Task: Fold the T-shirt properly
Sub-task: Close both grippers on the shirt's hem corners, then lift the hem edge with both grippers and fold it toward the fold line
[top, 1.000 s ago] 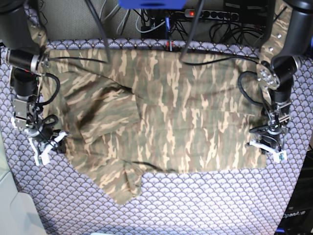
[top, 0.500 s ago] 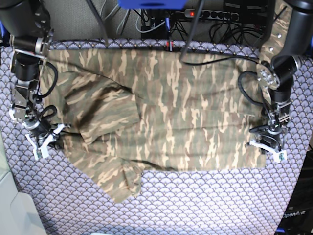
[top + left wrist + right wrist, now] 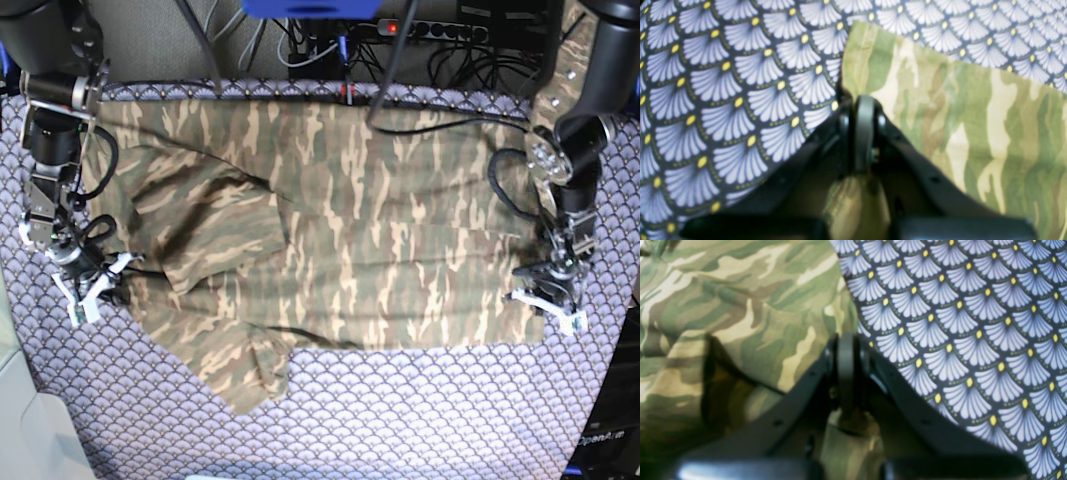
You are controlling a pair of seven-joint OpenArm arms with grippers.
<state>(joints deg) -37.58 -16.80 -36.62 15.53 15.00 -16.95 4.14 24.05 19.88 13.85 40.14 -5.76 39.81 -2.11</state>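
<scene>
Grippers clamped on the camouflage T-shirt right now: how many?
2. The right gripper pinches the camouflage-print cloth T-shirt at its edge on the base view's left; the left gripper pinches the lower corner on that view's right. Both wrist views show cloth between shut jaws.

— What colours mark the T-shirt (image 3: 350, 230)?
— Camouflage: streaks of tan, olive green, brown and cream, running across the whole cloth.

— And the tablecloth (image 3: 420, 410) beneath it?
— Purple-grey scallops, each a pale lavender fan on a dark ground, tipped with a yellow dot and edged with small greenish dots.

— The arms?
— Black, as are the left gripper (image 3: 863, 130) and right gripper (image 3: 846, 366); the base view shows white on their fingers.
</scene>
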